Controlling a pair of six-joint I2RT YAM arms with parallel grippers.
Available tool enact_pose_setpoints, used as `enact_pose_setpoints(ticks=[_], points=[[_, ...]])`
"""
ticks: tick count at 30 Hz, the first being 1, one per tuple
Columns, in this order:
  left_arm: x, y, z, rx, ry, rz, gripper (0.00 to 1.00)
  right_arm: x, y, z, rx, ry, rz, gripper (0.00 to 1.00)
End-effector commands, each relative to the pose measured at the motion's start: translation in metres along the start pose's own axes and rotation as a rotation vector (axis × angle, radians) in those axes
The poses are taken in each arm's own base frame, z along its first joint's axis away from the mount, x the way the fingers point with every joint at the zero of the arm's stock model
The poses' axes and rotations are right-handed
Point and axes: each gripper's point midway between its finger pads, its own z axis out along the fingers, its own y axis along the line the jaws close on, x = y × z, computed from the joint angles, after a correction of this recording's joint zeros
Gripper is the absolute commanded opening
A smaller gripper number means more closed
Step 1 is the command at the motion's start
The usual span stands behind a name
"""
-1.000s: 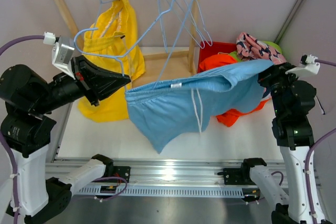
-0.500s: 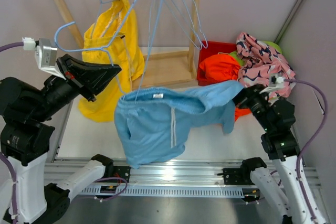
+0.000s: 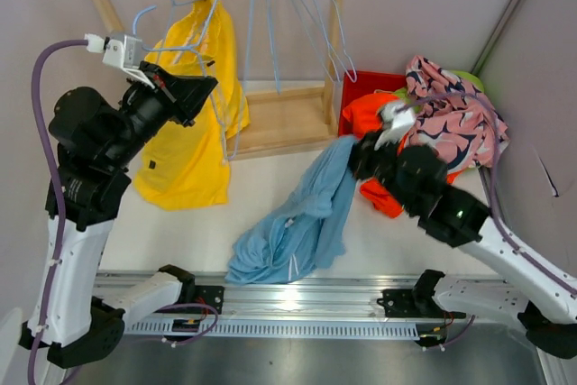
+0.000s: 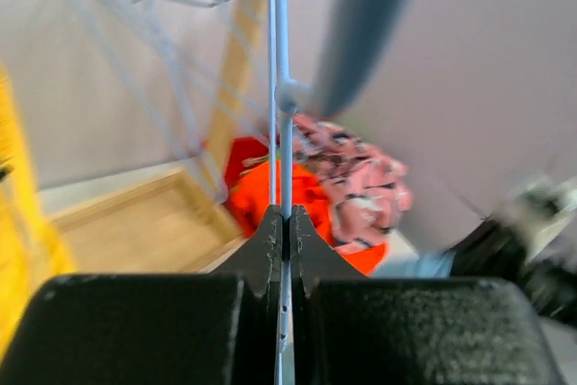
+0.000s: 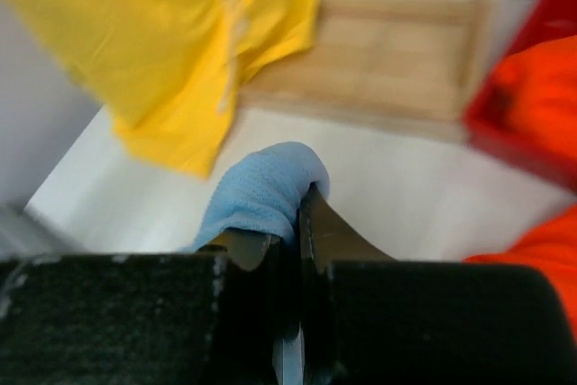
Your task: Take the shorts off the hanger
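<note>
While right hand (image 5: 300, 212) pinches blue shorts (image 3: 297, 223), bulk seemingly rests leftward

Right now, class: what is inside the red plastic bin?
Heaped in the red plastic bin are orange fabric shorts and pink patterned shorts; a lime green scrap peeks behind. Whatever lies beneath them is covered.

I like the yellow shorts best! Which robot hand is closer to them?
The left. The left gripper is close beside the yellow shorts, pinching a blue hanger. The right gripper is away across the table, clamped on the light blue shorts.
</note>
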Motion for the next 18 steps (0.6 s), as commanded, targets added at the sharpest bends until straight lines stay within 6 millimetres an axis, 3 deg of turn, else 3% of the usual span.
enact_pose_setpoints(ticks=[1, 2, 3, 4, 5, 6, 8, 9, 10, 11, 14, 15, 16, 17, 18], points=[[-0.023, 0.022, -0.037, -0.185, -0.065, 0.111, 0.0, -0.148, -0.066, -0.025, 0.291, -0.357, 0.011, 0.0], [-0.016, 0.026, -0.039, -0.2, -0.045, 0.115, 0.0, -0.196, -0.073, -0.045, 0.32, -0.455, 0.029, 0.0], [-0.01, 0.029, -0.041, -0.211, -0.035, 0.115, 0.0, -0.211, -0.09, -0.035, 0.387, -0.465, 0.011, 0.0], [-0.009, 0.03, -0.043, -0.218, -0.034, 0.114, 0.0, -0.236, -0.125, -0.046, 0.511, -0.523, 0.004, 0.0], [-0.005, 0.032, -0.047, -0.226, -0.029, 0.113, 0.0, -0.254, -0.141, -0.052, 0.571, -0.556, 0.001, 0.0], [-0.003, 0.033, -0.048, -0.229, -0.023, 0.114, 0.0, -0.284, -0.175, -0.061, 0.681, -0.603, 0.001, 0.0], [0.003, 0.034, -0.049, -0.231, -0.009, 0.113, 0.0, -0.309, -0.203, -0.067, 0.75, -0.639, 0.011, 0.0], [0.005, 0.035, -0.048, -0.23, -0.001, 0.115, 0.0, -0.334, -0.206, -0.083, 0.77, -0.706, 0.014, 0.0], [0.004, 0.035, -0.048, -0.231, -0.001, 0.118, 0.0, -0.332, -0.23, -0.068, 0.811, -0.684, 0.028, 0.0], [0.006, 0.038, -0.045, -0.241, 0.006, 0.123, 0.0, -0.338, -0.247, -0.076, 0.859, -0.706, 0.026, 0.0], [0.009, 0.046, -0.039, -0.268, 0.02, 0.132, 0.0, -0.33, -0.282, -0.064, 0.903, -0.711, 0.026, 0.0], [0.012, 0.05, -0.033, -0.278, 0.031, 0.129, 0.0, -0.321, -0.29, -0.056, 0.898, -0.694, 0.031, 0.0], [0.014, 0.052, -0.03, -0.282, 0.037, 0.13, 0.0, -0.29, -0.311, -0.036, 0.902, -0.628, 0.043, 0.0], [0.015, 0.053, -0.025, -0.28, 0.039, 0.128, 0.0, -0.274, -0.314, -0.024, 0.863, -0.589, 0.066, 0.2], [0.017, 0.056, -0.021, -0.284, 0.045, 0.125, 0.0, -0.255, -0.321, -0.015, 0.849, -0.541, 0.078, 0.5]])
